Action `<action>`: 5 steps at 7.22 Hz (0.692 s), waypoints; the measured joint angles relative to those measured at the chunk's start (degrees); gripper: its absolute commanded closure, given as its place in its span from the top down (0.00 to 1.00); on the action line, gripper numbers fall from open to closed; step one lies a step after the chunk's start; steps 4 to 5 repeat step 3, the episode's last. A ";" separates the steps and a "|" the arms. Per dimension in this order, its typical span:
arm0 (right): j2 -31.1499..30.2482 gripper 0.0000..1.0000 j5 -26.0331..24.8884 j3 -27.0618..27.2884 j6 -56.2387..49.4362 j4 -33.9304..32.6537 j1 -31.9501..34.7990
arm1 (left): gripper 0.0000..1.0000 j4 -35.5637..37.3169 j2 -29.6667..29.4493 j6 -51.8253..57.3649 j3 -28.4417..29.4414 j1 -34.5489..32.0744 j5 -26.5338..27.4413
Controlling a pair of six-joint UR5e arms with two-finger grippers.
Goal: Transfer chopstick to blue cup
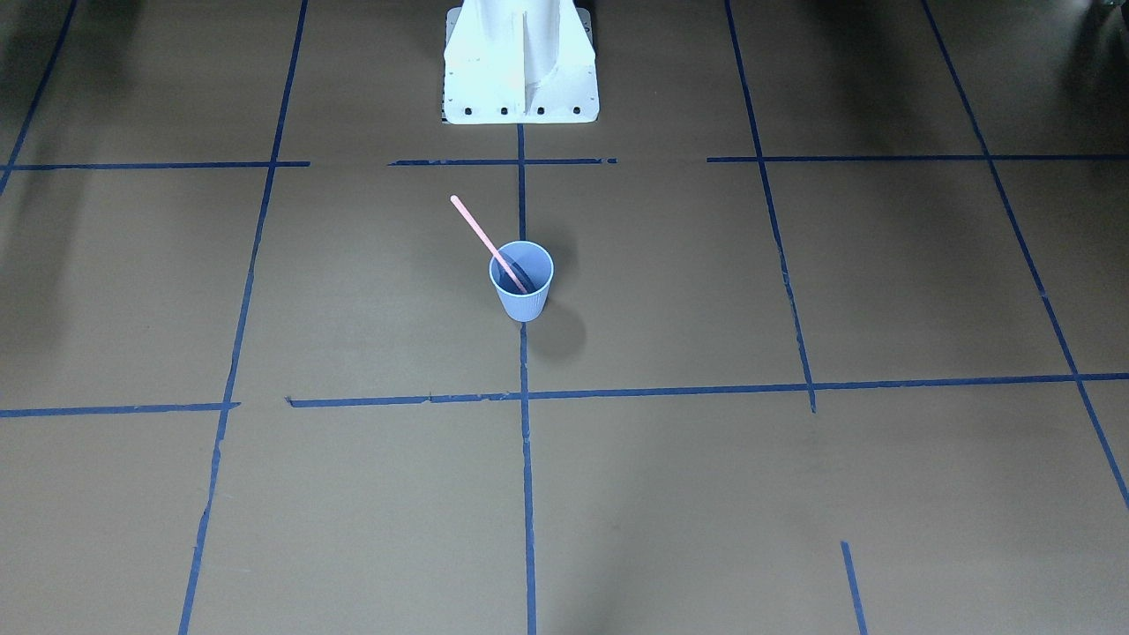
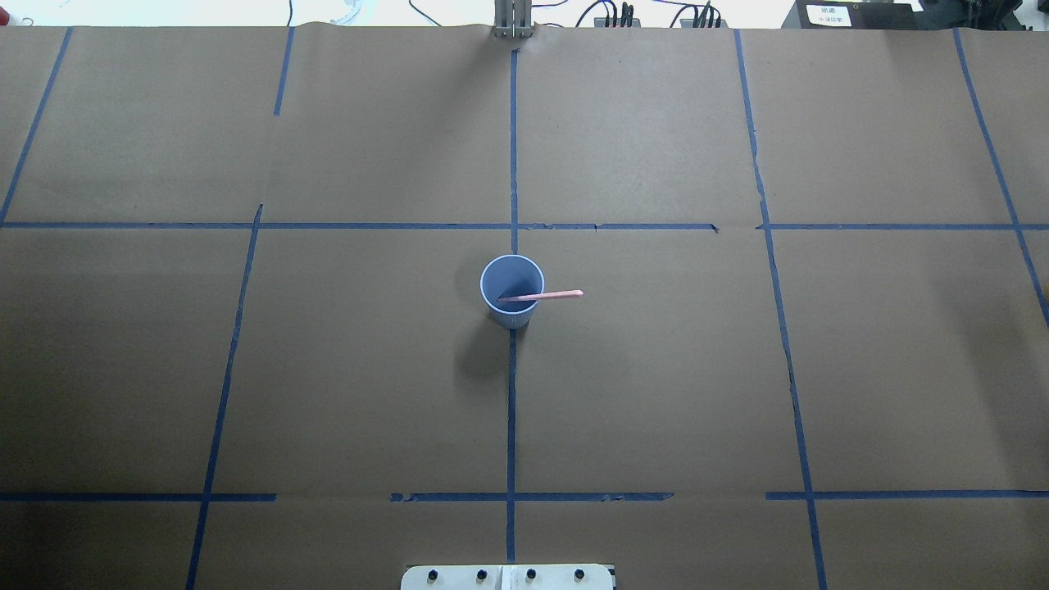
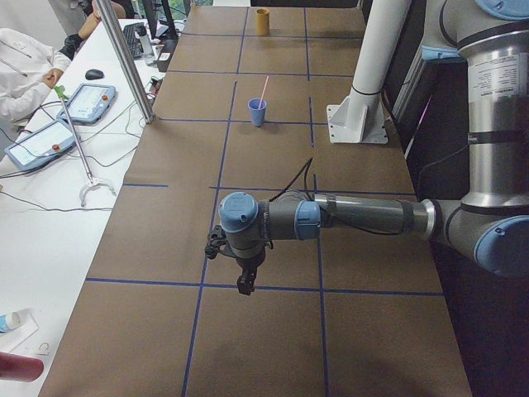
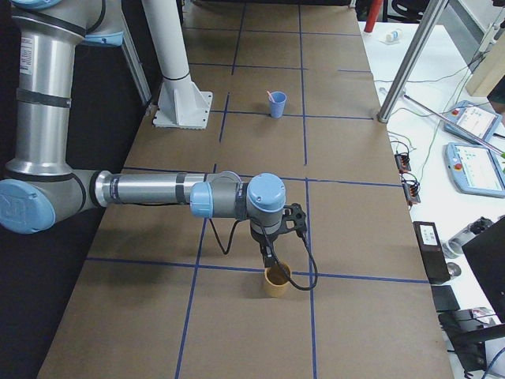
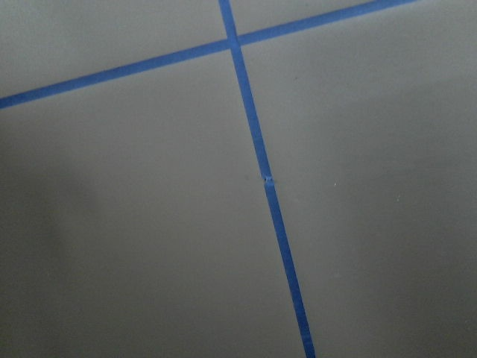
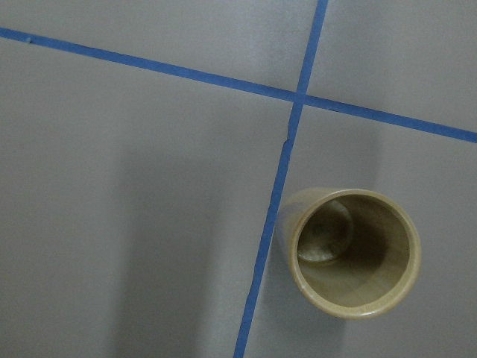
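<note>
The blue cup (image 1: 524,300) stands upright at the table's middle, on a tape line. It also shows in the overhead view (image 2: 501,277). The pale pink chopstick (image 1: 476,230) stands inside it, leaning on the rim with its upper end sticking out (image 2: 557,294). Both arms are far from the cup. The left gripper (image 3: 243,284) hangs high over bare table at the robot's left end. The right gripper (image 4: 269,258) hangs well above a tan cup (image 4: 276,283) at the right end. I cannot tell whether either gripper is open or shut.
The tan cup (image 6: 354,253) is upright and empty, next to a tape crossing. The white robot pedestal (image 1: 520,66) stands behind the blue cup. Blue tape lines (image 2: 511,410) grid the brown table. A metal post (image 3: 124,62), tablets and cables line the operators' side.
</note>
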 measured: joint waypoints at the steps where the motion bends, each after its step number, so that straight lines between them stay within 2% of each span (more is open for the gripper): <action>1: 0.17 1.00 0.21 0.00 0.06 0.10 0.00 | 1.00 -0.15 -0.16 0.13 -0.12 0.00 0.21; 5: 0.26 1.00 0.44 0.00 0.14 0.32 0.00 | 1.00 -0.14 -0.46 0.44 -0.50 0.05 0.44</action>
